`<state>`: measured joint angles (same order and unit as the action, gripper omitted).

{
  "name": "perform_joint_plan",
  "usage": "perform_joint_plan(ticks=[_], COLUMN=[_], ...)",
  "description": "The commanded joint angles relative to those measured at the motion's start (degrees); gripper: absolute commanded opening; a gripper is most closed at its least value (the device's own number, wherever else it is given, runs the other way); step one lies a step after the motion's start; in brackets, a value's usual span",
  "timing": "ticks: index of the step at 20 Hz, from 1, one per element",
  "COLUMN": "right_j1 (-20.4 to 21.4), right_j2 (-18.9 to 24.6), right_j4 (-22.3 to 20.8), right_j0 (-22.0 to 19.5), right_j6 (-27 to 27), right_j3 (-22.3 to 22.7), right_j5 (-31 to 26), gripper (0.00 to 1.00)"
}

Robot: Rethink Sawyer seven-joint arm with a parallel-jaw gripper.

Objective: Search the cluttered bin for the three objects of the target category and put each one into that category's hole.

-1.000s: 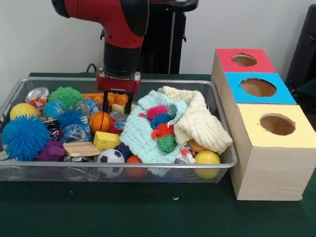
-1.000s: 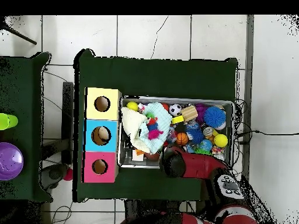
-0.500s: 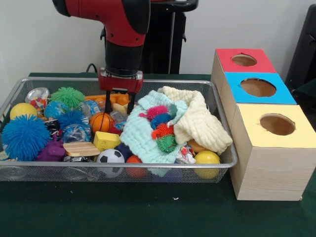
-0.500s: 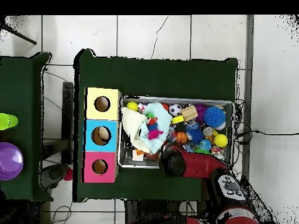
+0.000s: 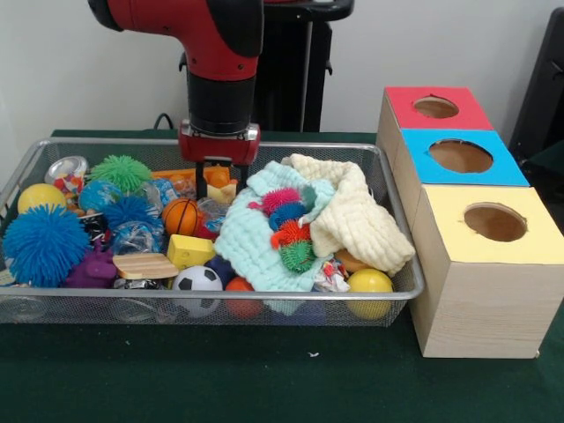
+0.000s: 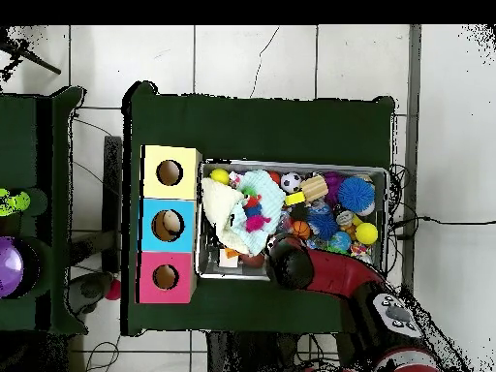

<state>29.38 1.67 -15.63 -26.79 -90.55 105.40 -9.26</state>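
The wire mesh bin (image 5: pixel 264 294) is full of toys; it also shows in the overhead view (image 6: pixel 291 163). A green puffer ball (image 5: pixel 119 171) lies at its back left. A large blue puffer ball (image 5: pixel 42 244) (image 6: pixel 356 194) lies at the left end, with a smaller blue one (image 5: pixel 128 211) beside it. Small pink, blue, orange and green hairy balls (image 5: pixel 289 231) sit on a teal cloth. My gripper (image 5: pixel 220 187) is open at the back middle of the bin, its fingers either side of orange and pale yellow toys. The arm hides it in the overhead view. The red-topped box's hole (image 5: pixel 436 107) (image 6: pixel 166 277) is in the middle of its top.
The blue-topped box (image 5: pixel 493 169) and yellow-topped box (image 5: pixel 538 242) stand in front of the red one. A teal cloth (image 5: pixel 251 247) and a cream cloth (image 5: pixel 357 220) fill the bin's right half. Yellow balls (image 5: pixel 370 282), a football (image 5: pixel 197 280), a small basketball (image 5: pixel 179 216) and blocks lie around.
My gripper has shifted a little to the right in the front view, along the back of the bin. It stays open. The toys have not moved.
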Motion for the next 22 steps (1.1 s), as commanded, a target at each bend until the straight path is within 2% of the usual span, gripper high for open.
perform_joint_plan(ticks=[1,10,22], right_j1=[0.3,-2.5,-4.9], right_j2=[6.3,3.4,1.2], right_j4=[3.4,1.1,0.1], right_j0=[-0.3,2.5,5.5], right_j6=[-7.9,-5.5,-2.9], right_j3=[0.8,-1.9,-6.3], right_j5=[-4.9,-6.1,-13.2], gripper=[1.00,1.00,1.00])
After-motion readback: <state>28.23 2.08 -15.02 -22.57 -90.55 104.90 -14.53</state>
